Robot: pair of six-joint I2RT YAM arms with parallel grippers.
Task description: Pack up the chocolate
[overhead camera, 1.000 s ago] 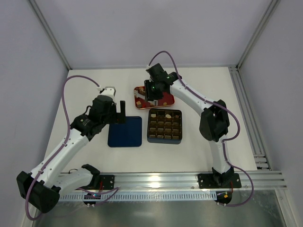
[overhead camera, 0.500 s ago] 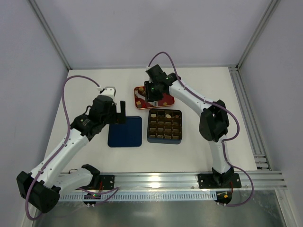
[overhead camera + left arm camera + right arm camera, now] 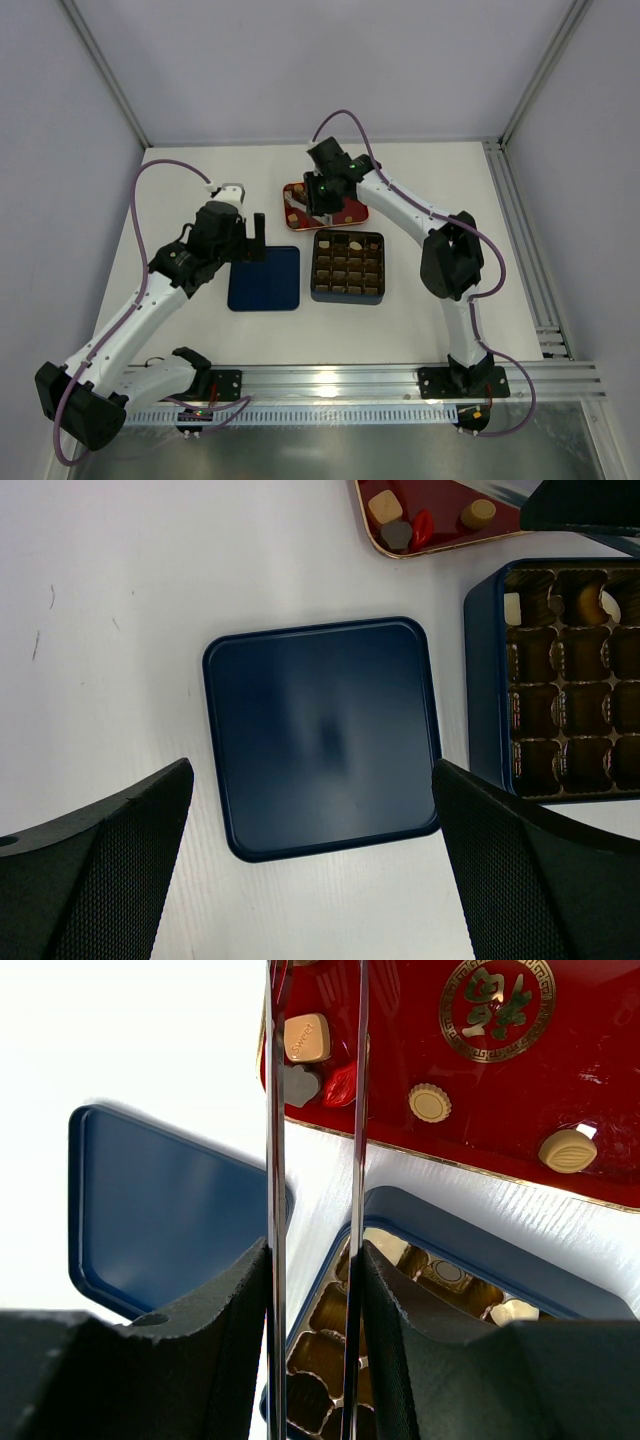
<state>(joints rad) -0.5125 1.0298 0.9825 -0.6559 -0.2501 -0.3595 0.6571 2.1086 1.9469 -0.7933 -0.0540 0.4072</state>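
Left pincer [image 3: 312, 780] released above glossy navy lid [image 3: 320, 700], right pincer [image 3: 312, 1260] clenching thin steel tweezers [image 3: 276, 1160] near chocolate [image 3: 306, 1038]

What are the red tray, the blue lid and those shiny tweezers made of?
Red tray: probably painted or lacquered metal. It is glossy, throws back light and has a thin gold rim.
Blue lid: likely tin, with a smooth satin sheen and a rolled edge.
Tweezers: most likely steel, in thin mirror-bright strips.

box [image 3: 348, 267] 1 | lid [image 3: 264, 279] 1 | tray [image 3: 480, 1100] 1 | tweezers [image 3: 272, 1160] 1 | tray chocolates [image 3: 306, 1038] 5 visible
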